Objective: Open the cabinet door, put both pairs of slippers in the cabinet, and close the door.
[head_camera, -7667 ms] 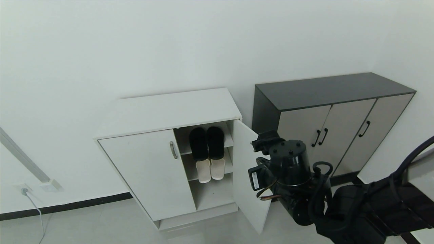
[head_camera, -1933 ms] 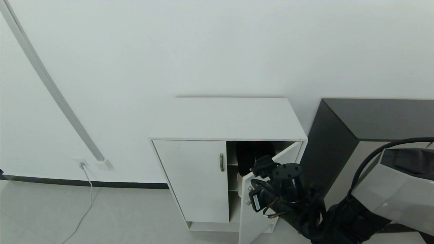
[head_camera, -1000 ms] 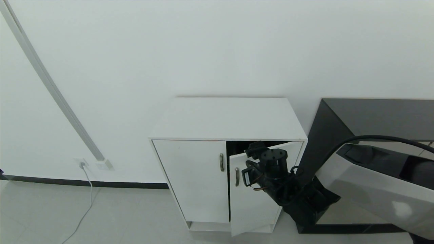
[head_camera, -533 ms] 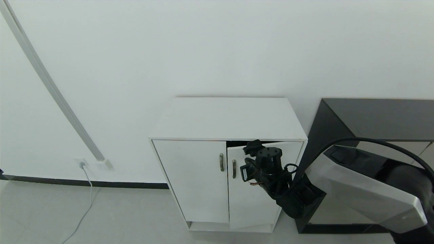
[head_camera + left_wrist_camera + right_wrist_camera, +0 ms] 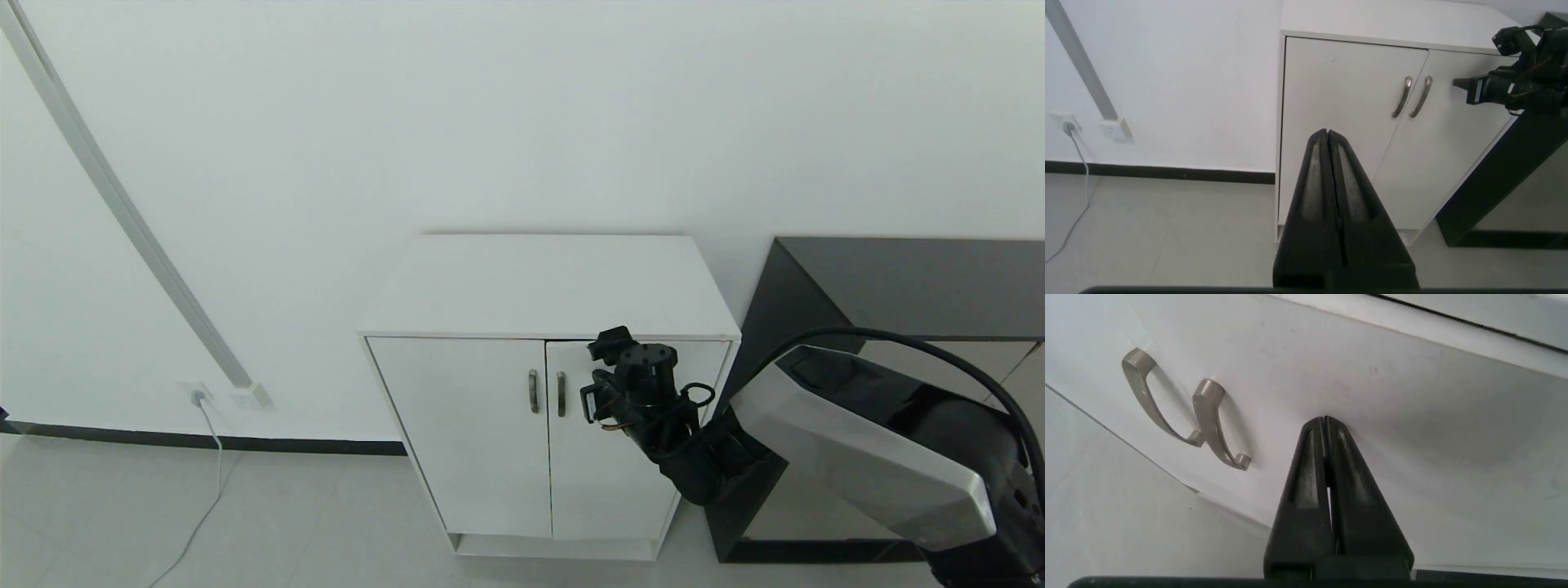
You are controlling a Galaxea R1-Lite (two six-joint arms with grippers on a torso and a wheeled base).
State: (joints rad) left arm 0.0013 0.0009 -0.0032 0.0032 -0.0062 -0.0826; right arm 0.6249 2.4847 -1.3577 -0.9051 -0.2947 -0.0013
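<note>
The right arm stretches forward, its black right gripper (image 5: pixel 1325 423) clenched on nothing, tips set against the upper face of the right-hand door (image 5: pixel 604 482) of the white two-door cabinet (image 5: pixel 547 286) (the door sits flush with its neighbour). That door's curved metal handle (image 5: pixel 1221 425) lies just beside the tips. The black left gripper (image 5: pixel 1328 135), fingers likewise pressed together, hangs well back from the cabinet.

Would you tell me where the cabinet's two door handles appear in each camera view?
Head view: the door handles at the middle seam of the white cabinet.
Left wrist view: the handles beyond the shut left gripper, on the cabinet front.
Right wrist view: the handles close beside the shut right gripper.
Shared landmark: the right door.
</note>
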